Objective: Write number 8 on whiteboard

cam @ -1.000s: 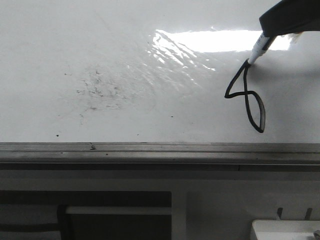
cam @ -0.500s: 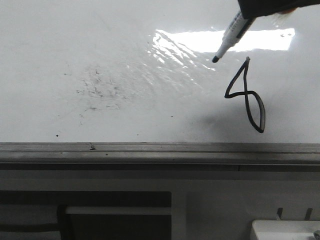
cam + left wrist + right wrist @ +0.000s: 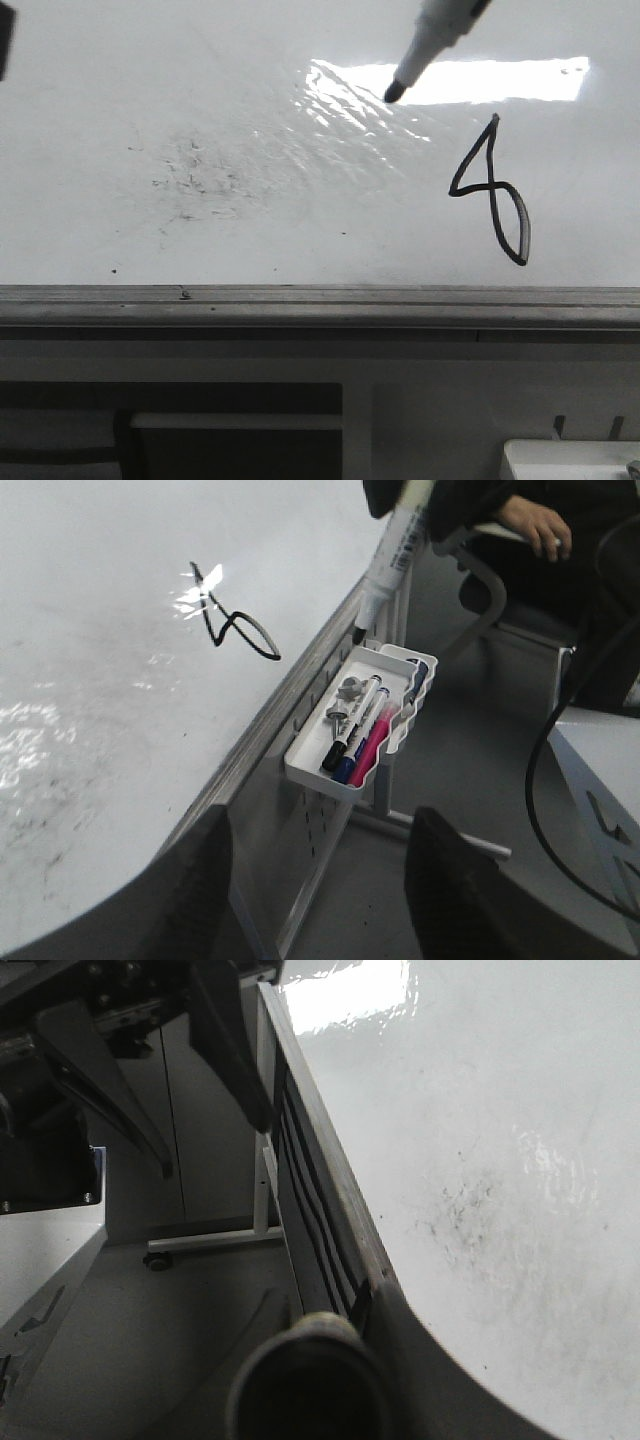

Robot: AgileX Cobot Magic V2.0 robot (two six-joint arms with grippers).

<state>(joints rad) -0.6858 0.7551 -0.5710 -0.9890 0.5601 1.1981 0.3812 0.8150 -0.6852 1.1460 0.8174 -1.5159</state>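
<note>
The number 8 [image 3: 491, 190] is a thin black lopsided figure on the right of the glossy whiteboard [image 3: 250, 220]; it also shows in the left wrist view as the number 8 [image 3: 234, 628]. A white marker [image 3: 425, 50] hangs tilted above the board, its black tip up and to the left of the figure and off the surface. My right gripper [image 3: 310, 1385] is shut on the marker, whose butt end fills the right wrist view. My left gripper [image 3: 320, 830] is open and holds nothing, beside the board's rail edge.
A grey metal rail [image 3: 320, 300] runs along the board's near edge. Faint black smudge specks [image 3: 195, 180] lie left of centre. A white tray [image 3: 300, 765] hung on the rail holds several markers. A person's hand [image 3: 535, 525] and a chair are beyond it.
The marker has lifted off the top of the figure and moved left and up. The right gripper has left the front view. A dark part now shows at the top left corner.
</note>
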